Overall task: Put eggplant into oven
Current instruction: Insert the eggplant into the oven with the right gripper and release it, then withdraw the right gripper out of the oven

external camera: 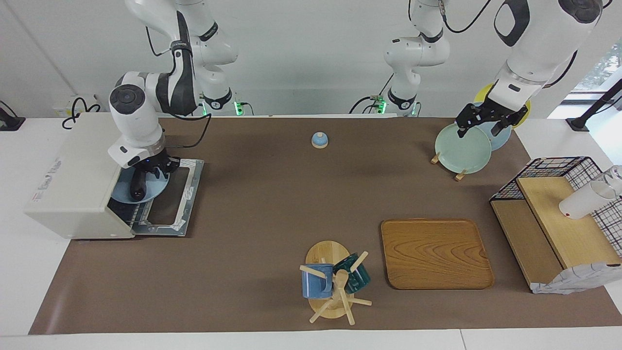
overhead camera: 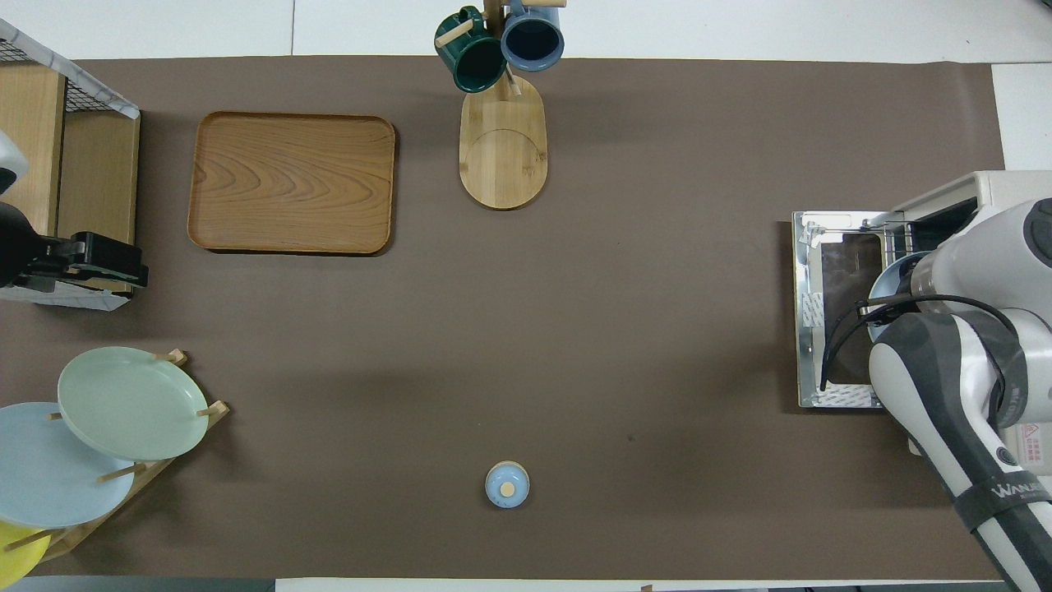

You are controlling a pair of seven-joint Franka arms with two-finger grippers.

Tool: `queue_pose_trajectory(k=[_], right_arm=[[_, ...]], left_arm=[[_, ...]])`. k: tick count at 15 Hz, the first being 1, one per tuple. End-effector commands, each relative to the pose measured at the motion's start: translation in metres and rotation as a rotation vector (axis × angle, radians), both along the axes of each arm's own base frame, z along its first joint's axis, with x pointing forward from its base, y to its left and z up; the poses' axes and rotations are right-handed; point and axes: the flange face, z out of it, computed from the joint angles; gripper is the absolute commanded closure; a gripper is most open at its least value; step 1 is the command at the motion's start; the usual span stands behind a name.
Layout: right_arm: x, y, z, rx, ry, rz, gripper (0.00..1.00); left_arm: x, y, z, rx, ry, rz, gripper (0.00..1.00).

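Note:
The white oven (external camera: 73, 184) stands at the right arm's end of the table with its door (external camera: 182, 199) dropped open. A light blue plate (external camera: 122, 193) sits in the oven's mouth. The dark eggplant (external camera: 137, 188) rests on the plate, lying parallel to the oven's opening. My right gripper (external camera: 151, 170) is low over the plate, right at the eggplant's upper end. In the overhead view the right arm hides the gripper and the eggplant; only the plate's edge (overhead camera: 886, 284) and the oven (overhead camera: 986, 193) show. My left gripper (external camera: 481, 127) waits open near the plate rack.
A plate rack (external camera: 464, 148) with green, blue and yellow plates stands at the left arm's end. A wire basket with a wooden shelf (external camera: 559, 214), a wooden tray (external camera: 435, 253), a mug tree (external camera: 335, 282) and a small blue knob (external camera: 319, 140) are also on the mat.

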Motion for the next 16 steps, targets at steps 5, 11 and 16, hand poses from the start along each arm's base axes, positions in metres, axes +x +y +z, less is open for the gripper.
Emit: queue_pose_trajectory(k=[5, 11, 16], right_arm=[[0.019, 0.084, 0.011, 0.116, -0.093, -0.047, 0.98], [0.014, 0.093, -0.067, 0.111, -0.084, -0.13, 1.0], [0.012, 0.089, -0.08, 0.066, -0.059, -0.094, 1.0]], left_arm=[[-0.003, 0.002, 0.004, -0.001, -0.006, 0.005, 0.0], [-0.003, 0.002, 0.004, -0.001, -0.006, 0.005, 0.0], [-0.003, 0.002, 0.004, -0.001, -0.006, 0.005, 0.0]])
